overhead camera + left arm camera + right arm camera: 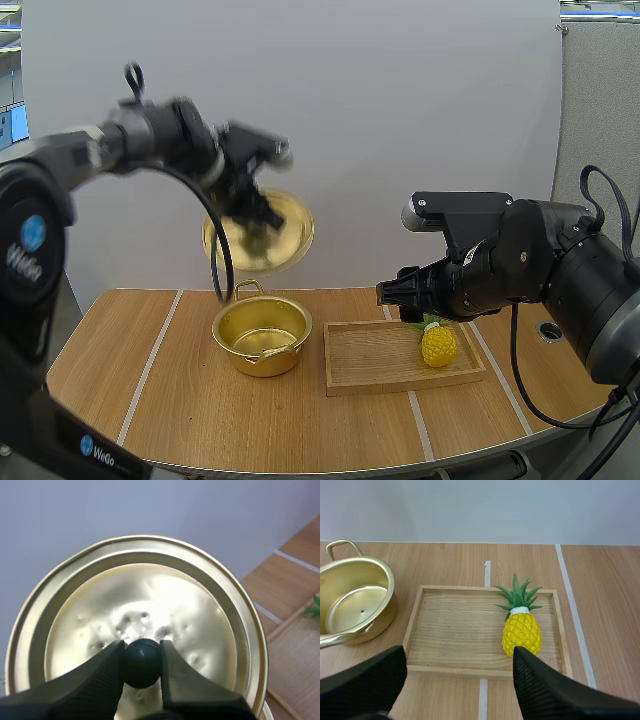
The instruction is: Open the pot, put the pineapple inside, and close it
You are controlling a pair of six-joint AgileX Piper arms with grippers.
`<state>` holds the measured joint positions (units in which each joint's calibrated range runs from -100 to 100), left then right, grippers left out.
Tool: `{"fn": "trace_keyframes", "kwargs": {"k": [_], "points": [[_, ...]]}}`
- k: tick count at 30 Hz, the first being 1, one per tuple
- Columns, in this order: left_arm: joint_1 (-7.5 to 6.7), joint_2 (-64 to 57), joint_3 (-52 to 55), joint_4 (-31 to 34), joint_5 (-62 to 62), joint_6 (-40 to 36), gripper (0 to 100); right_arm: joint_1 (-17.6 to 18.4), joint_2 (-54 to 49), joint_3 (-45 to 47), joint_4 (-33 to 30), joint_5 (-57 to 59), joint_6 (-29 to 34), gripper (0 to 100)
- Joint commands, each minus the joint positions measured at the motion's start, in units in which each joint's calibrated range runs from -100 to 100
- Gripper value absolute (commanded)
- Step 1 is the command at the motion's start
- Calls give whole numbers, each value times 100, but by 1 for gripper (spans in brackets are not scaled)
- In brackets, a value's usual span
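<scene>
The gold pot stands open and empty on the table, also seen near the tray. My left gripper holds the gold lid in the air above and behind the pot, tilted on edge. Its fingertips pinch the lid's black knob, with the lid's top face behind it. A yellow pineapple with green leaves lies on the wooden tray, at its right side. My right gripper hovers open above the tray's near edge, short of the pineapple.
The wooden tray lies right of the pot on a wooden table with white lines. A round hole sits near the table's right edge. Bare table lies left of the pot.
</scene>
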<state>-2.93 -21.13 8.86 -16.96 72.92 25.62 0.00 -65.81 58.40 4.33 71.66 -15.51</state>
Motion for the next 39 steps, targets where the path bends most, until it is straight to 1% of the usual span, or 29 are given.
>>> {"fn": "trace_keyframes", "kwargs": {"k": [1, 4, 10, 16, 20, 23, 28, 30, 35, 39], "points": [[-15, -326, -984, 298, 170, -315, 0, -19, -41, -29, 16, -101, -41, 100], [-15, -405, -2035, 564, 384, -487, 0, -19, -41, -29, 16, -101, -41, 100], [-15, -377, -3689, 779, 494, -622, 0, -19, -41, -29, 16, -101, -41, 100], [-15, -318, -4603, 1045, -16, -723, 0, -19, -41, -29, 15, -116, -41, 100], [-15, -293, -4768, 1082, -346, -714, 0, -19, -41, -29, 15, -116, -41, 100], [-15, -288, -4768, 1085, -944, -702, 0, -19, -41, -29, -2, -113, -41, 100], [-15, -288, -4768, 1085, -986, -702, 0, -19, 74, -29, -184, -113, -8, 100], [-15, -288, -4768, 1085, -986, -702, 0, -19, 260, -29, -213, -113, 101, 100], [-15, -288, -4768, 1085, -986, -702, 0, -19, 845, -29, -269, -434, 111, 100], [-15, -288, -4768, 1085, -986, -702, 0, -19, 1407, -292, -269, -449, 111, 100]]}}
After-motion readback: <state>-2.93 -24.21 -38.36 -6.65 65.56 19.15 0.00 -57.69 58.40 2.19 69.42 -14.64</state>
